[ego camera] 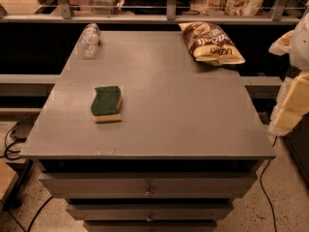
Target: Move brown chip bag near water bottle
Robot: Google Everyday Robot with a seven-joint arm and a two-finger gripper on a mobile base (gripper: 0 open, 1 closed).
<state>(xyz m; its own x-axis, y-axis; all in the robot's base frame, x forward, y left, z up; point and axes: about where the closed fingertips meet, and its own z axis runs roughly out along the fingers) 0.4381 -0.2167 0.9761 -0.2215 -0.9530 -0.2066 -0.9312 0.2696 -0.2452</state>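
The brown chip bag (210,42) lies flat at the far right corner of the grey table (174,110), its cream end pointing toward the front right. The water bottle (89,40) lies on its side at the far left corner, clear and crinkled. The two are about a table's width apart. My gripper (291,103) shows as white and yellowish parts at the right edge of the view, beyond the table's right side, below and to the right of the bag and touching nothing on the table.
A green-and-yellow sponge (106,103) lies on the left half of the table, toward the front. Drawers (148,190) sit under the tabletop. A railing (169,13) with bags behind it runs along the back. Cables (12,144) lie on the floor at left.
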